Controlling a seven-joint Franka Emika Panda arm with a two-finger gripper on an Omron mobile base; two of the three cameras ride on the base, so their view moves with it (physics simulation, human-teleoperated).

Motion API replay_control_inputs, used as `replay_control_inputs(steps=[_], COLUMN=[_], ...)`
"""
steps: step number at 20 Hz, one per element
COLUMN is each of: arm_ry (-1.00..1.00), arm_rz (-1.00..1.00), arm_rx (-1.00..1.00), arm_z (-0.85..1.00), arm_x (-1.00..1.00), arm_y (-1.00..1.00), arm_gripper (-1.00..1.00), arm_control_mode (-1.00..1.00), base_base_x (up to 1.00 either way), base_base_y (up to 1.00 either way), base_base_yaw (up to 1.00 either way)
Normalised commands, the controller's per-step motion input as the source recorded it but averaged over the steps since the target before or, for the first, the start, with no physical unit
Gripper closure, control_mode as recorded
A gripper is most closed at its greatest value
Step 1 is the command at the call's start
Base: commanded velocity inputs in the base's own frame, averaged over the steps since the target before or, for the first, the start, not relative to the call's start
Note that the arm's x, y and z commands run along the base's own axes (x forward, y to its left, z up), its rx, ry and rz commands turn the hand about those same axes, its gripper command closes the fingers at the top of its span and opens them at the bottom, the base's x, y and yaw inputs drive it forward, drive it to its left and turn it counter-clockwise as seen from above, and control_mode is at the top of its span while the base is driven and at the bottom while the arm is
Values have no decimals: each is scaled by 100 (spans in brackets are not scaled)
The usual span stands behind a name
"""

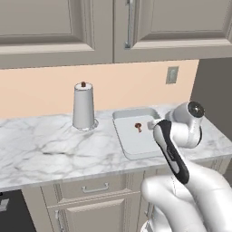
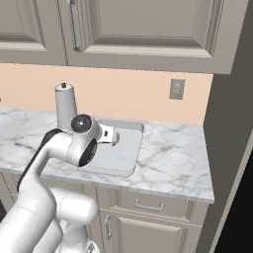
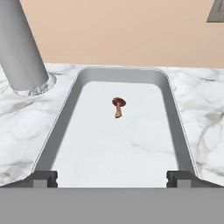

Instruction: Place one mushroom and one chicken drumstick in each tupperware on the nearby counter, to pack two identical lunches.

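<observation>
1. Hand view looks down over the white marble counter with grey veins [image 3: 205,127], which carries everything else; grey-beige cabinets with metal handles [image 1: 86,195] sit below it and a peach wall with a grey outlet plate [image 2: 177,89] rises behind it.
2. Lying on that counter is the shallow light grey rectangular tupperware with rounded corners and a raised rim [image 3: 177,118]; I use it as the landmark for the rest.
3. Just beside the tupperware's far left corner stands a tall grey cylinder with a brown knob [image 1: 83,108], apart from the rim.
4. The two-finger gripper [image 3: 112,177] hangs over the near end of the tupperware, its dark fingertips [image 3: 43,178] spread wide, one over each long side, with nothing between them.
5. Inside the tupperware, toward its far half and roughly centred, lies the tiny mushroom with a reddish-brown cap and short pale stem [image 3: 118,106], resting on the floor and clear of the fingers.
6. Progress, as I judge it: this tupperware has its mushroom, so one of four placements looks done. No chicken drumstick lies in it, and a second container would also need filling, so most of the packing remains.
</observation>
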Motion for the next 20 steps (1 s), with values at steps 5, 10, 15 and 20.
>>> replay_control_inputs(steps=[5, 10, 15, 20], arm_ry=[4, 5, 0, 0], arm_rz=[1, 0, 0, 0], arm_rx=[-2, -4, 0, 0], arm_z=[26, 24, 0, 0], arm_x=[-83, -71, 0, 0], arm_y=[0, 0, 0, 0], arm_gripper=[-100, -100, -100, -100], arm_control_mode=[-100, 100, 100, 100], base_base_x=[0, -20, -99, -100], base_base_y=[0, 0, 0, 0], base_base_yaw=[0, 0, 0, 0])
